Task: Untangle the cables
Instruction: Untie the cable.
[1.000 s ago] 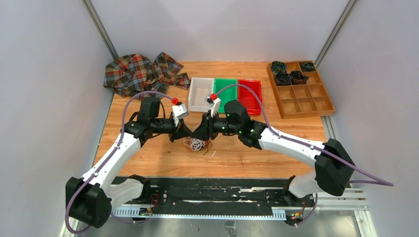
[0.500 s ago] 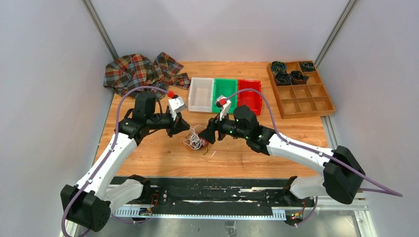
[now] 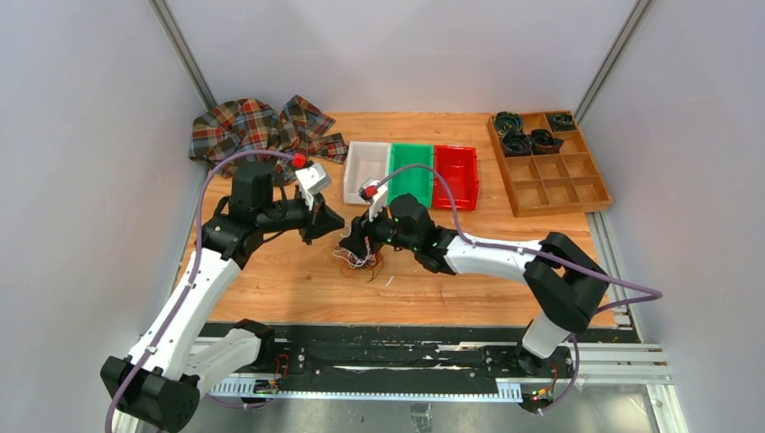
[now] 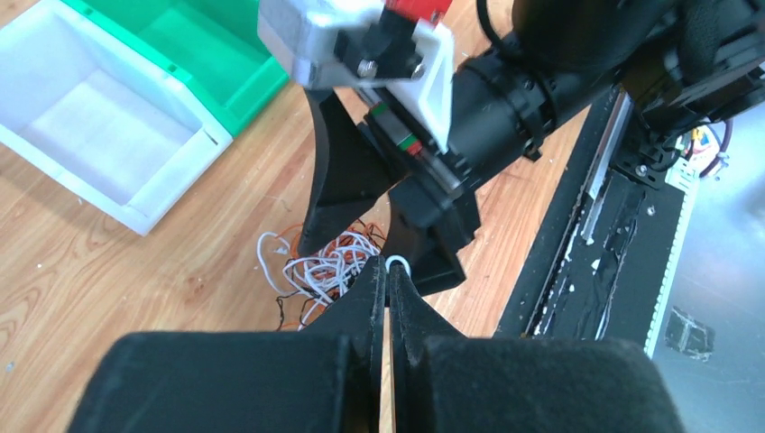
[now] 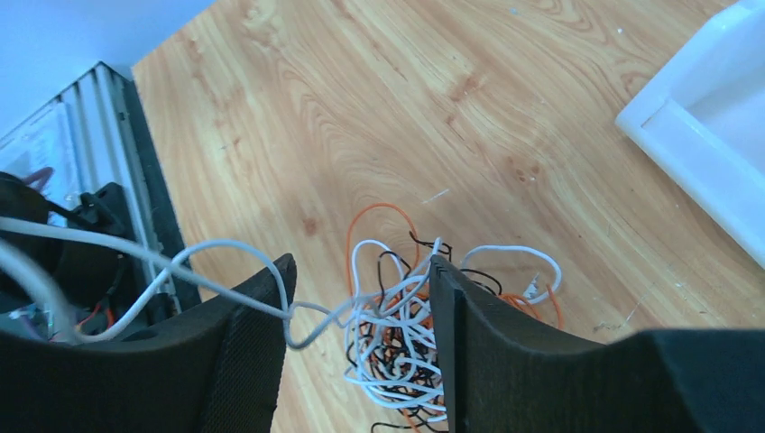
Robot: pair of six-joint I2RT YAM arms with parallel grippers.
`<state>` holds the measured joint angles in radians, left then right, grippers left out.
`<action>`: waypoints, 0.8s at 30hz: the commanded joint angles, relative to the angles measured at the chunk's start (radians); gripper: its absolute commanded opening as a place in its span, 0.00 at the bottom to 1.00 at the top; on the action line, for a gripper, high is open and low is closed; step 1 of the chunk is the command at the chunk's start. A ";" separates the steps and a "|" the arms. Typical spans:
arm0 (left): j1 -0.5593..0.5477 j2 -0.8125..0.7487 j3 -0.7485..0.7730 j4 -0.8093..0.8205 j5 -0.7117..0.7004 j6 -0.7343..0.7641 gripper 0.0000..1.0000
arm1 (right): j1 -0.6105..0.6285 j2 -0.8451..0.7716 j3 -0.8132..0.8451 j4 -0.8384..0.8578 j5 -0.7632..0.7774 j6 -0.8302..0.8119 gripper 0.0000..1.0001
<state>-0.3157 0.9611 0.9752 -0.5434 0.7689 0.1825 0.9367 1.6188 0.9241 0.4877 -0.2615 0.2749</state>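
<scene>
Two grippers meet over the middle of the wooden table (image 3: 271, 289). We see the cables (image 3: 359, 260) there as a small snarl of white, orange and black wire lying on the wood. The right gripper (image 5: 361, 271), reaching in from 3 o'clock, stands open with a finger on either side of the snarl. The left gripper (image 4: 386, 271), at 10 o'clock of the snarl, is closed, and a small white loop shows at its tips. One white cable (image 5: 216, 257) runs out of the snarl toward it, so we read it as pinching that strand.

Beyond the snarl at 12 o'clock, three bins sit side by side: a white bin (image 3: 365, 167), a green bin (image 3: 417, 180) and a red bin (image 3: 458, 176). Farther back, a plaid cloth (image 3: 257, 131) lies crumpled at 11 o'clock. A wooden divided tray (image 3: 559, 191) at 2 o'clock holds dark coiled rolls (image 3: 528, 137) in its far compartments.
</scene>
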 commanded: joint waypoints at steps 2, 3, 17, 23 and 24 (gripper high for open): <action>0.001 -0.005 0.060 0.024 -0.054 -0.056 0.01 | 0.013 0.077 -0.002 0.068 0.062 0.001 0.53; 0.002 -0.003 0.069 0.035 -0.071 -0.066 0.01 | 0.013 0.086 -0.020 0.071 0.064 0.006 0.52; 0.007 -0.001 0.173 0.053 -0.223 -0.148 0.01 | 0.014 0.008 -0.329 0.162 0.163 0.094 0.43; 0.037 0.012 0.266 0.036 -0.246 -0.183 0.01 | 0.014 -0.058 -0.432 0.157 0.189 0.112 0.42; 0.047 0.014 0.284 0.038 -0.257 -0.191 0.01 | 0.014 -0.070 -0.446 0.149 0.194 0.115 0.43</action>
<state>-0.2966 0.9745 1.1790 -0.5289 0.5491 0.0326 0.9367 1.5776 0.5388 0.6800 -0.1162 0.3714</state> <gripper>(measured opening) 0.019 0.424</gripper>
